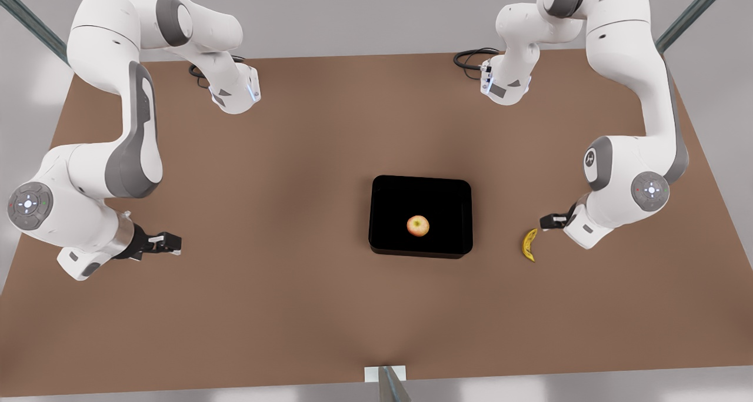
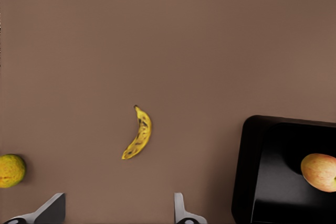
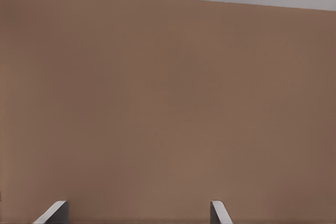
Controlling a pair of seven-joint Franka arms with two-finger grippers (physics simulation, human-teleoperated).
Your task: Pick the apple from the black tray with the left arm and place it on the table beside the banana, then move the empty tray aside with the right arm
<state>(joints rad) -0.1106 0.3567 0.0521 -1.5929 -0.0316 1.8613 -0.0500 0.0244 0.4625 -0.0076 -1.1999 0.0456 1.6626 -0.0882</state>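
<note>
The left gripper (image 1: 548, 221), fingers (image 2: 180, 209) spread and empty, hangs above the table (image 1: 282, 155) just beside the banana (image 1: 529, 245); the right gripper (image 1: 170, 243), equally spread and empty, waits well apart at the front view's left. The red-and-yellow apple (image 1: 417, 226) sits inside the glossy black tray (image 1: 388, 213), between the grippers. A yellow-green fruit (image 2: 10, 170) lies beyond the spotted banana.

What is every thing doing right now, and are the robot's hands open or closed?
apple: sitting in the tray, not held.
black tray: flat on the table, holding one apple.
banana: lying on the table, untouched.
yellow-green fruit: lying on the table.
left gripper: open, empty, above the banana.
right gripper: open, empty, waiting over bare table.
</note>
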